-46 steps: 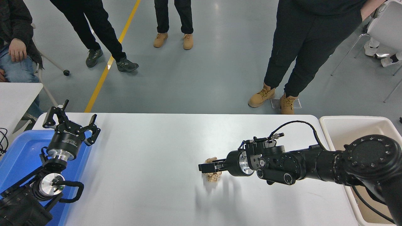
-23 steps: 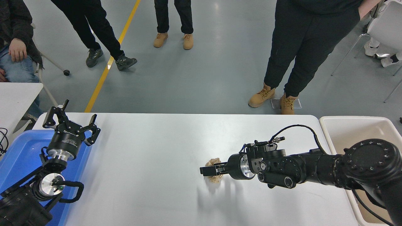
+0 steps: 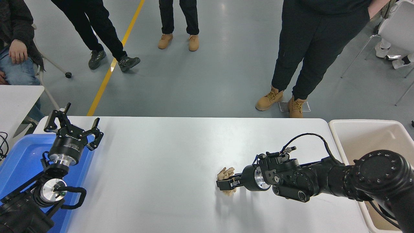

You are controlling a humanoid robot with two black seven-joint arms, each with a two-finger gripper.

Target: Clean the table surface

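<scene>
The right black gripper [image 3: 225, 184] pinches the crumpled brown paper ball [image 3: 226, 175]; squeeze gently and lift straight off the white table surface [image 3: 155, 168].

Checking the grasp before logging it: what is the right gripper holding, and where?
The right gripper is shut on the crumpled brown paper, fingers pinching across its middle.

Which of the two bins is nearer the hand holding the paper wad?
The beige bin by the table's right end; the blue bin is far left. The right hand grips the paper wad.
</scene>
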